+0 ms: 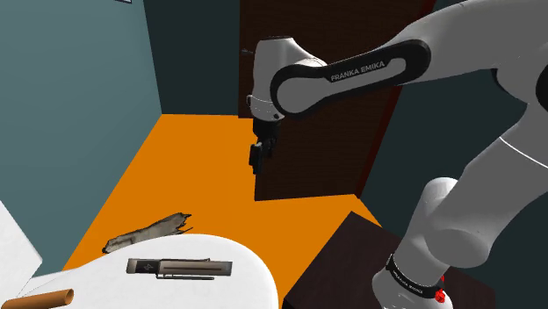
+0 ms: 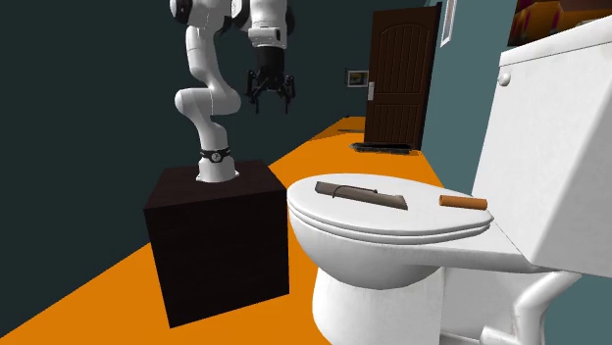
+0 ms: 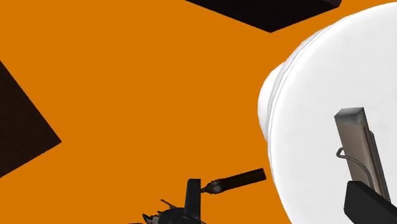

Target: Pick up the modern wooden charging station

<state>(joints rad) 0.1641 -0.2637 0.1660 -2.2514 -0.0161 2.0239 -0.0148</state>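
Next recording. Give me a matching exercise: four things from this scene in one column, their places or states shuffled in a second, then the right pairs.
1 charging station
2 cylinder
3 gripper
4 stand

A on the orange floor beside the toilet
B open, up in the air
C on the lid, close to the tank
D across the lid's middle

Pairs: 1-D, 2-C, 3-B, 4-A

I am in a home bathroom: a white toilet point(image 2: 343, 245) with its lid point(image 2: 392, 221) down and tank point(image 2: 559, 108) behind, an orange floor point(image 1: 176, 167), teal walls point(image 1: 70, 105), a dark panelled door point(image 2: 397, 78).
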